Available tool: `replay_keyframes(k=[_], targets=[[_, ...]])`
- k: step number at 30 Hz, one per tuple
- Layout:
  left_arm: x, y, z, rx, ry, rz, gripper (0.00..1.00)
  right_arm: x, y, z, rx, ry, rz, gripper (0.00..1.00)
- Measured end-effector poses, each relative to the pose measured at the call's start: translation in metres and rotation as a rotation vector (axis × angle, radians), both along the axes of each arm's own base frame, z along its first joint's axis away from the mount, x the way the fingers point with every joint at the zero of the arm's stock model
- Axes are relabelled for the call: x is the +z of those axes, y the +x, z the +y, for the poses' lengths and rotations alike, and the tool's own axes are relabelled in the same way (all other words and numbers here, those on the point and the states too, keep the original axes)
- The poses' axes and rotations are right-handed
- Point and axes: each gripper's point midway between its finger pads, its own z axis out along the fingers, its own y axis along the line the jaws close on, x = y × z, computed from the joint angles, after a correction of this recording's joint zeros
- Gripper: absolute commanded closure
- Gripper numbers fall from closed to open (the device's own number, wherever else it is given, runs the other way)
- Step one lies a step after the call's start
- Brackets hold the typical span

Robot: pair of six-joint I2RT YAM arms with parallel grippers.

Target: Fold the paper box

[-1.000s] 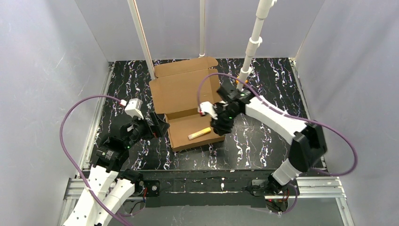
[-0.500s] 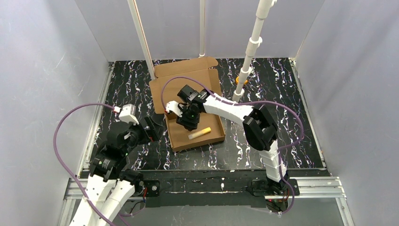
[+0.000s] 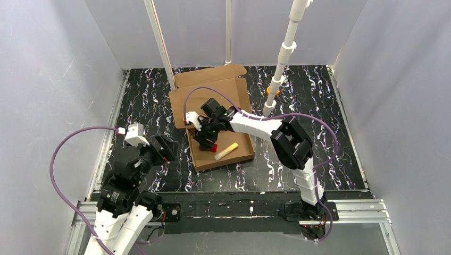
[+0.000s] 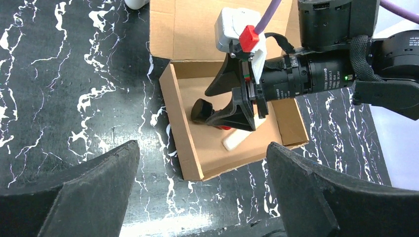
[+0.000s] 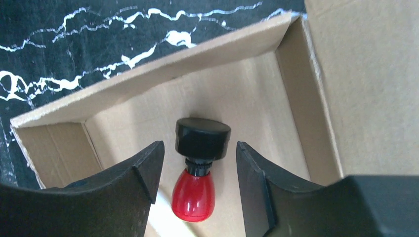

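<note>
At left, we find the left pincer spread wide over the desk, near the paper box. The box sits mid-desk with its lid lying open toward the far side. Inside its tray, the right pincer stands parted astride a black-capped red bottle without touching it. A pale stick lies to the right.

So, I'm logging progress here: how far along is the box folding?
Done: the paper box tray has its side walls standing. In hand: the right gripper is down inside it, open around a red bottle with a black cap, near a pale stick; the left gripper hangs open beside the box. Left: the lid lies flat behind, not yet closed.
</note>
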Motion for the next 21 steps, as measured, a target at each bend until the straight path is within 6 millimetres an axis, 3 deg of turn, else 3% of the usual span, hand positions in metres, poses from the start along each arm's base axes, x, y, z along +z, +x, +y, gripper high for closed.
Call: replay_keyframes(k=[5, 10, 11, 17, 19, 21], targets=[[-0.002, -0.001, 0.001, 0.006, 0.004, 0.009, 0.01, 0.004, 0.007, 0.010, -0.001, 0.048, -0.031, 0.32], [-0.005, -0.002, 0.003, 0.015, 0.008, 0.019, 0.01, 0.011, 0.008, 0.004, 0.015, 0.041, -0.065, 0.29], [-0.004, -0.002, 0.003, 0.018, 0.001, 0.021, 0.01, 0.032, 0.002, -0.003, 0.062, 0.053, -0.086, 0.28], [-0.008, 0.011, -0.007, -0.002, -0.006, 0.059, 0.01, 0.102, -0.040, -0.036, 0.279, 0.099, -0.128, 0.23], [-0.014, 0.019, -0.010, -0.008, 0.011, 0.096, 0.01, 0.120, -0.053, -0.052, 0.337, 0.112, -0.164, 0.22], [-0.019, 0.029, -0.013, -0.014, 0.034, 0.129, 0.01, 0.122, -0.072, -0.076, 0.392, 0.104, -0.179, 0.22]])
